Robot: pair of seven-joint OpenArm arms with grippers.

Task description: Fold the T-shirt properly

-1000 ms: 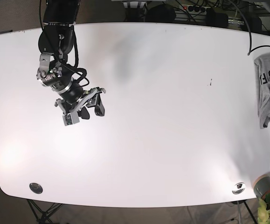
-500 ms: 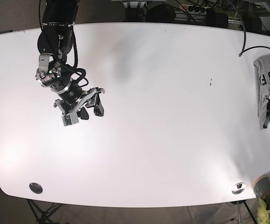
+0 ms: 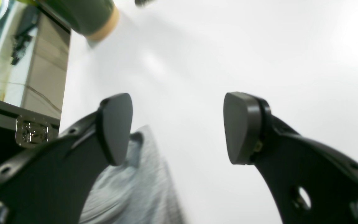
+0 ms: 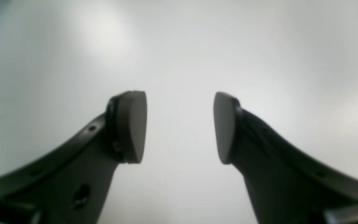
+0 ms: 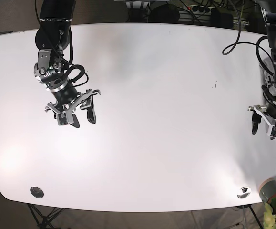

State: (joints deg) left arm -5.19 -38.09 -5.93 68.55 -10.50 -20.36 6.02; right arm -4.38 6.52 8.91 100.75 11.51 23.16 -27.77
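Left end effector partly open, right one partly open, both holding nothing; T-shirt shows clearly only in the left wrist view.

Left wrist view: left end effector (image 3: 179, 127) partly open over the white counter (image 3: 228, 62); grey T-shirt (image 3: 135, 186) lies bunched on the counter, low and toward the left finger (image 3: 115, 127), partly hidden behind it, touching or not unclear; a green pot (image 3: 89, 17) with tan base far beyond the T-shirt, blurred; base view shows only slivers of the T-shirt, left end effector (image 5: 265, 125) sits at the counter edge where its arm covers most of it; right wrist view: right end effector (image 4: 179, 127) partly open over bare counter; base view puts right end effector (image 5: 77, 114) at the opposite side of the counter, well apart from the left one.
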